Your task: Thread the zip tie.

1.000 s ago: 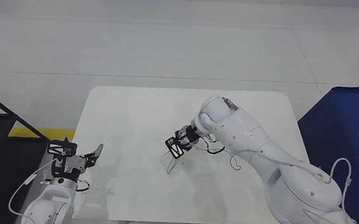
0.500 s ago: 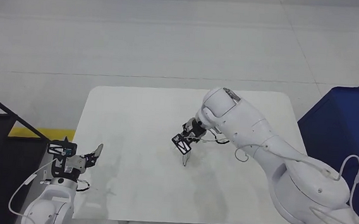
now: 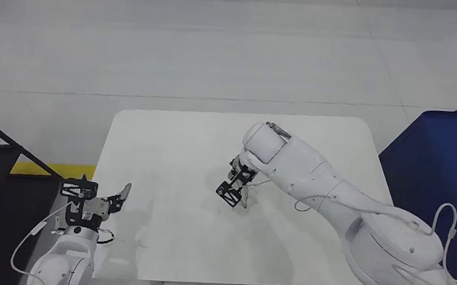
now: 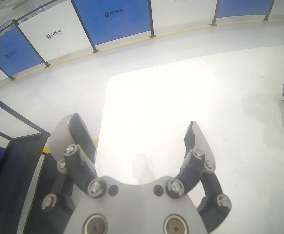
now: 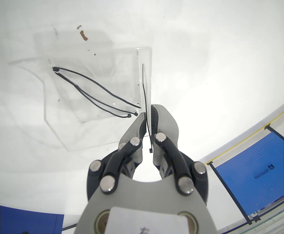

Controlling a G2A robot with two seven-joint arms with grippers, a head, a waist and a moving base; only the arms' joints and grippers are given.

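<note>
Your right fingers (image 5: pixel 159 119) pinch the zip tie (image 5: pixel 144 88), and you have just swung it along with the clear stand (image 5: pixel 97 130) hanging from them (image 3: pixel 172 138). It looks ready to thread. Your left fingers (image 4: pixel 195 141) stay spread.

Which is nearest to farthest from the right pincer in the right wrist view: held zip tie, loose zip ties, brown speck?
1. held zip tie: clamped in the right pincer, with its strap running out past the tips.
2. loose zip ties: lying at the clear plate, their near ends just off the pincer tips.
3. brown speck: on the table beyond the plate's far edge.
</note>
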